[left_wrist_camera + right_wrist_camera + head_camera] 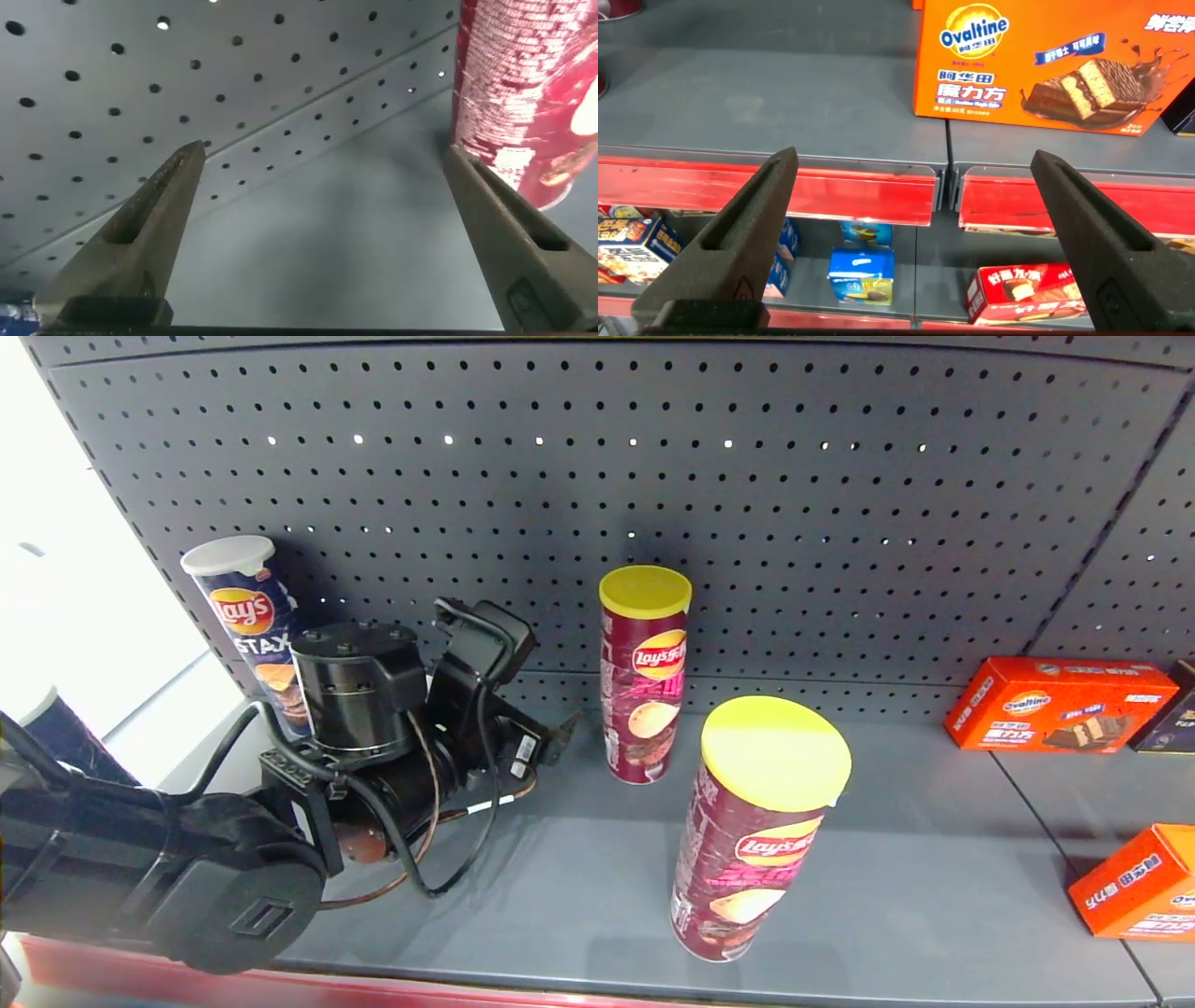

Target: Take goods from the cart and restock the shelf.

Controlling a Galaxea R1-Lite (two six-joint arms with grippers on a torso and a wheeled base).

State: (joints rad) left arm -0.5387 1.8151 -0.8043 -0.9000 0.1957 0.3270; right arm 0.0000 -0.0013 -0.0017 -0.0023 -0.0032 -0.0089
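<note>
Our left gripper (322, 149) is spread wide with nothing between its fingers, low over the grey shelf (934, 896) and pointed at the pegboard back panel (747, 476). From the head camera, the rear maroon chip can (644, 681) with its yellow lid stands upright at about 3 o'clock of the fingertips, near but apart. The front maroon chip can (756, 831) stands at 4 o'clock, farther off toward the shelf edge. A blue chip can (245, 616) with a white lid stands at 10 o'clock, behind the arm, against the panel. An orange snack box (1060, 705) lies well away at 3 o'clock. The left wrist camera puts the rear maroon chip can just beside one finger; we cannot tell there whether they touch. Our right gripper (913, 152) is likewise spread and empty. Its camera gives us the shelf front: red price rails (813, 187) and, on the lower shelf, blue cartons (864, 275) and a red box (1018, 289).
</note>
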